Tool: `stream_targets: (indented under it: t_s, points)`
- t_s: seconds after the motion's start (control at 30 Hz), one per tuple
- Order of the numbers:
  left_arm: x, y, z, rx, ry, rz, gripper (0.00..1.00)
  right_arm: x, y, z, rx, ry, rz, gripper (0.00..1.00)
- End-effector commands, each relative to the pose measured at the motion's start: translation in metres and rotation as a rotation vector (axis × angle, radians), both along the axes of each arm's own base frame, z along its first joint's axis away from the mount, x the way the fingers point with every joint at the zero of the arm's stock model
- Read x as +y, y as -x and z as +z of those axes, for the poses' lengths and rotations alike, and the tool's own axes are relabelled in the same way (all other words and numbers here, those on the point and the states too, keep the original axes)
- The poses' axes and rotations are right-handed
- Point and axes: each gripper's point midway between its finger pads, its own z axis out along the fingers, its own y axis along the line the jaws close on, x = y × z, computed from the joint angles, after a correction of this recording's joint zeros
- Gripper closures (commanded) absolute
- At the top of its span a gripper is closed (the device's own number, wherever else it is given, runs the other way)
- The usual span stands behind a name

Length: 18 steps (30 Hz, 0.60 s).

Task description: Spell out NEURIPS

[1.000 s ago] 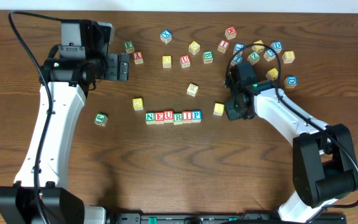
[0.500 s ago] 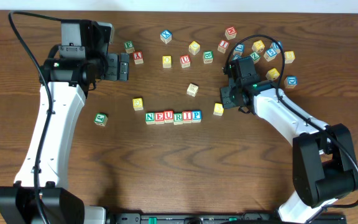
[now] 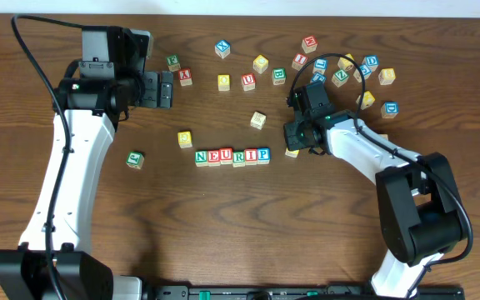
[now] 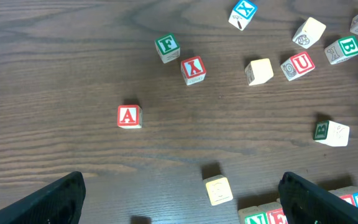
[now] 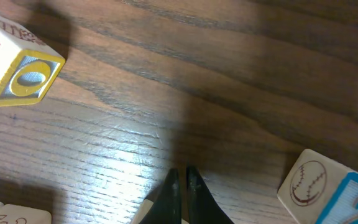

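I am watching the right hand (image 5: 183, 177) hanging low over the surface (image 3: 223, 229). Its two fingers are pressing together and gripping nothing, with a cube showing right by the tips. A yellow-faced cube (image 5: 20, 78) is lying near this hand, off to one side of the fingertips and not touching them. A row of cubes (image 3: 232, 156) reading N, E, U, R, I, P is sitting just beside the hand, on the side facing the other arm, its six pieces pressed side by side. The left hand (image 3: 167, 89) is hovering well apart from that row, its fingers spread wide with nothing between them. A red A cube (image 4: 128, 116) is lying ahead of it, and other lettered cubes (image 4: 298, 64) are lying scattered farther out.
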Motion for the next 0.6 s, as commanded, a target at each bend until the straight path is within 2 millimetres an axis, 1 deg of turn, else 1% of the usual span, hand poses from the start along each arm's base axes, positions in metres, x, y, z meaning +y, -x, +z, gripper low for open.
stream_targets:
  t_s: [0.0,0.2,0.37,0.57]
  points:
    - [0.0,-0.003,0.012,-0.03,-0.001,-0.009,0.02,0.002,0.002,-0.001,0.007,-0.01,-0.01,0.99]
    - [0.0,-0.003,0.012,-0.03,-0.001,-0.009,0.02,0.002,0.004,-0.002,0.018,-0.007,-0.007,0.99]
    - [0.0,-0.003,0.012,-0.03,-0.001,-0.009,0.02,0.013,0.008,-0.001,0.035,-0.061,0.026,0.99]
    - [0.0,-0.003,0.012,-0.03,-0.001,-0.009,0.02,0.015,0.007,0.0,0.033,-0.074,0.032,0.99]
